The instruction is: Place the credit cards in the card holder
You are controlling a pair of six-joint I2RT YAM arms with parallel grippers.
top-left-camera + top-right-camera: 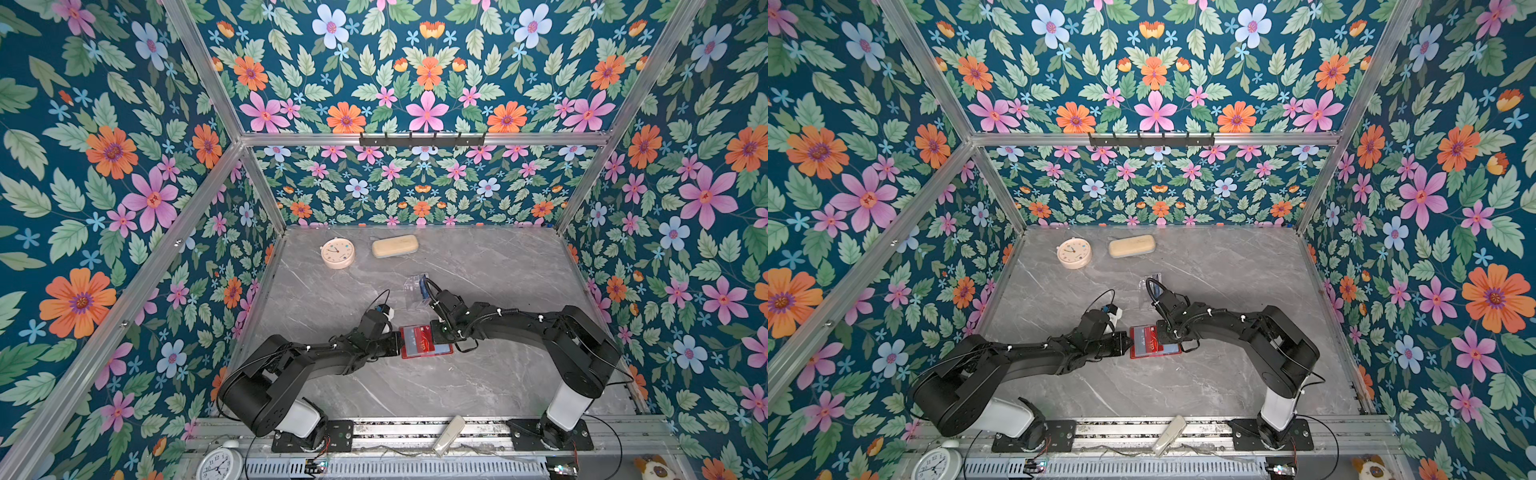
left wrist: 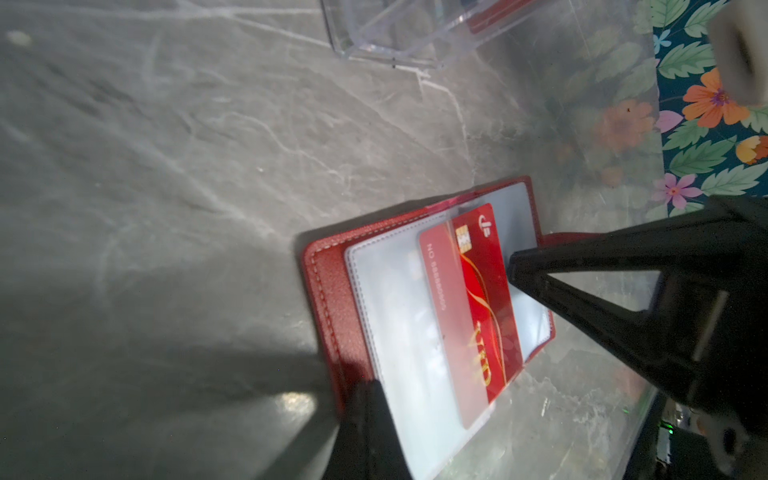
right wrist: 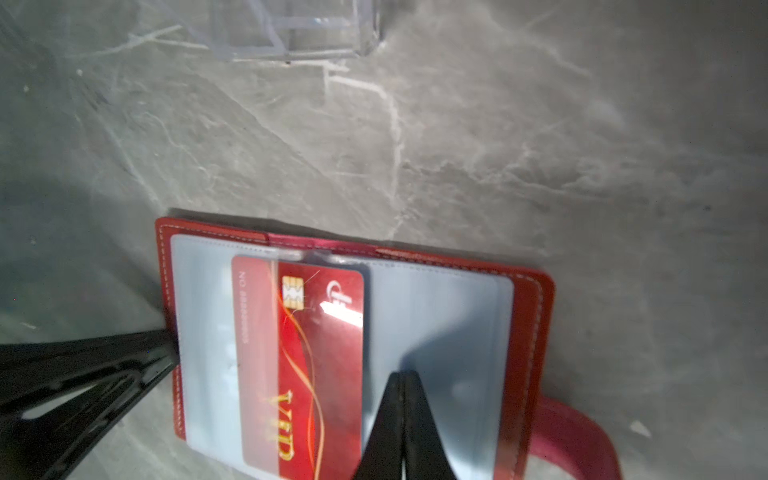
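Carefully, push the stiff, slick red card (image 3: pixel 307 365) by its bare edge with your clenched right gripper (image 3: pixel 401 378); the clenched left gripper (image 3: pixel 168 345) presses the card holder (image 3: pixel 528 332).

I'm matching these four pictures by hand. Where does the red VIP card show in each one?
A top view: red card, just below centre.
A top view: red card, just below centre.
Left wrist: red card, partly under a clear sleeve of the card holder.
Right wrist: red card, partly under that sleeve.
Shared landmark: the clear plastic box beyond the card holder, seen in all four.
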